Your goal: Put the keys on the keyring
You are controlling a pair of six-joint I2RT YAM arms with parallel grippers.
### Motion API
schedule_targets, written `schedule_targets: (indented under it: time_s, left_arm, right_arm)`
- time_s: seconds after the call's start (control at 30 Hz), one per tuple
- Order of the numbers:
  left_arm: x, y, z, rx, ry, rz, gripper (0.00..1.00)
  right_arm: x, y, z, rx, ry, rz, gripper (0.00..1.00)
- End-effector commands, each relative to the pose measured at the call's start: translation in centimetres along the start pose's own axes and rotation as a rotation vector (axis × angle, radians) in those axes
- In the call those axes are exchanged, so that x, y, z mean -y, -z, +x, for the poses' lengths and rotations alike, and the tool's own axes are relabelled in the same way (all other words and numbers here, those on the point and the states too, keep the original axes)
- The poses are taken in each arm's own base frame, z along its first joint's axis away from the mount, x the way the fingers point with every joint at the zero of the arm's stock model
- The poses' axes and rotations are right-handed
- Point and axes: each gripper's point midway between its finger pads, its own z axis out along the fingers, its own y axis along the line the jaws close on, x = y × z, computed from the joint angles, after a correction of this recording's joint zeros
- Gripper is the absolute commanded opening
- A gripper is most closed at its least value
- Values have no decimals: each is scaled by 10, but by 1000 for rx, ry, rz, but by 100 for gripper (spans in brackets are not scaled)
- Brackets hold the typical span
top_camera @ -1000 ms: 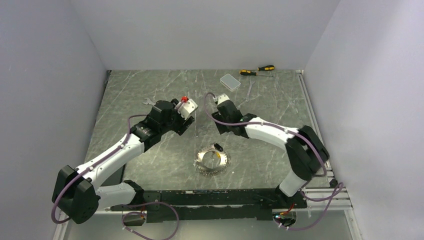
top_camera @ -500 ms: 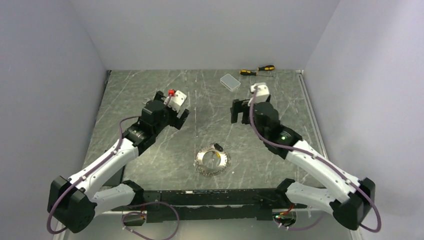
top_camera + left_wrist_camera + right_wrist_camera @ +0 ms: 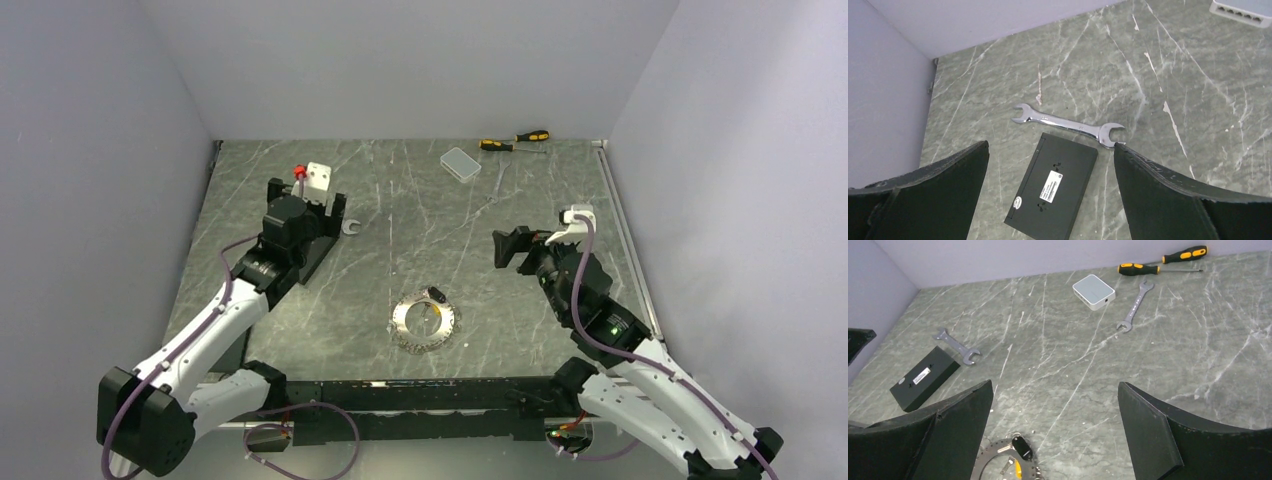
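- On the desk, we are finding the task's things gathered near the front middle, between the two arms, with nothing lifted.
- We are seeing the left arm hanging over the black block and the spanner at the far left, and the left jaws are standing wide apart and empty.
- We are seeing the right arm raised at the right. The right jaws are likewise spread wide, holding nothing, well apart from the loop.
- We are reading the keyring as lying flat, with neither arm touching it.
- We are spotting the keys at it: the black-headed key across its far rim, the yellow-headed key and the pale key inside the loop.
- We are not managing to tell whether any key is threaded on. If they are, we are judging the task all but done, and if not, every key is left to do.
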Motion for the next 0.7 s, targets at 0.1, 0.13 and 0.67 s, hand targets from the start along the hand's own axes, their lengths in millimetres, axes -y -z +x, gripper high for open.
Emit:
schedule_targets:
  time_s: [0.1, 0.13, 0.67]
  left_arm:
    - [-8, 1, -19, 73, 62, -37, 99]
    - [-8, 1, -19, 74, 62, -35, 99]
    - [-6, 1, -18, 72, 51, -17, 99]
  right_arm:
    - [11, 3, 3, 3, -15, 50, 100]
    - [11, 2, 3, 1, -15, 54, 100]
    - [-2, -13, 20, -78, -24, 35, 100]
